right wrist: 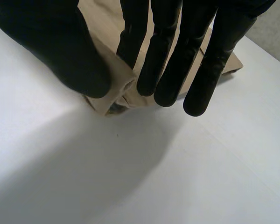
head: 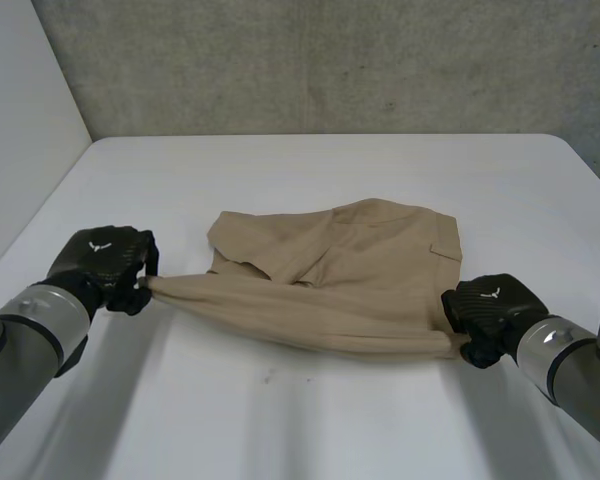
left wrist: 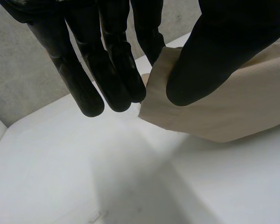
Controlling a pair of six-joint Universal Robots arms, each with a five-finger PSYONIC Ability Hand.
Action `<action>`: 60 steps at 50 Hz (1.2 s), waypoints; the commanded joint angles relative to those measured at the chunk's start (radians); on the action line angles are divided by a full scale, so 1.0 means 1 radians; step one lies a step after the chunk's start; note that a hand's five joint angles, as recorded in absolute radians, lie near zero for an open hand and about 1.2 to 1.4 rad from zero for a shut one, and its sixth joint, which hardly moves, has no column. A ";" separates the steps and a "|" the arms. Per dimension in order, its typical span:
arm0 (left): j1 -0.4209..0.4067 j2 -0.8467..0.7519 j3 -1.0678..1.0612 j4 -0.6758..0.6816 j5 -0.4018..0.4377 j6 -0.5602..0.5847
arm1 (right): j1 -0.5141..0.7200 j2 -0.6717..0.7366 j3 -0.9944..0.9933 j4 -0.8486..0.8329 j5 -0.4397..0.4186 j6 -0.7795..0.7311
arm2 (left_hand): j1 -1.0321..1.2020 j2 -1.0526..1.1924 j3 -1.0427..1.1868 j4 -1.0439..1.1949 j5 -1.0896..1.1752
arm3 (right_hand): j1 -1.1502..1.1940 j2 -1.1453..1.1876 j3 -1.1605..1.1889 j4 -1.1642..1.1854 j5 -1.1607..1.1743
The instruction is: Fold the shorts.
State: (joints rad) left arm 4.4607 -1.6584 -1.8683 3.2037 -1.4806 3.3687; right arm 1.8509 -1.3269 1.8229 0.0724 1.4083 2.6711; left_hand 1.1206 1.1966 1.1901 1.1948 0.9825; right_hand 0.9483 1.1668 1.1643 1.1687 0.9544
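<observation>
Tan shorts (head: 350, 270) lie near the middle of the white table (head: 280, 420), partly folded, with their near edge drawn taut into a long band between the two hands. The left hand (head: 105, 262) is at the band's left end, left of the garment's body. In its wrist view the thumb presses the cloth corner against the fingers (left wrist: 107, 70), pinching it well above the table. The right hand (head: 490, 310) is at the band's right end, by the near right side of the shorts, and its thumb and fingers (right wrist: 163, 65) close on a bunched corner of fabric. The far part of the shorts rests flat, with a pocket flap (head: 442, 248) at its right.
</observation>
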 commanded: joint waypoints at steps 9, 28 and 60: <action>-0.026 0.078 -0.009 -0.059 -0.003 0.006 | 0.001 -0.170 0.016 0.030 -0.026 -0.010 | 0.276 0.200 0.206 0.201 0.239 | 0.448 0.229 0.232 0.228 0.267; -0.021 0.537 0.195 -0.200 -0.003 -0.018 | -0.038 -0.571 -0.393 0.322 -0.031 -0.102 | 0.276 0.200 0.206 0.201 0.239 | 0.448 0.229 0.232 0.228 0.267; -0.063 -0.167 0.751 -0.038 -0.179 -0.109 | 0.080 0.009 -0.755 -0.072 0.158 -0.042 | 0.276 0.200 0.206 0.201 0.239 | 0.448 0.229 0.232 0.228 0.267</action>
State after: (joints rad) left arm 4.4115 -1.8259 -1.3396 3.1181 -1.5828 3.3142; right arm 1.8638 -1.2919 1.2141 0.2110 1.4938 2.5815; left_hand 1.1206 1.1984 1.1921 1.1957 0.9826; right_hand 0.9565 1.1794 1.1812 1.1905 0.9942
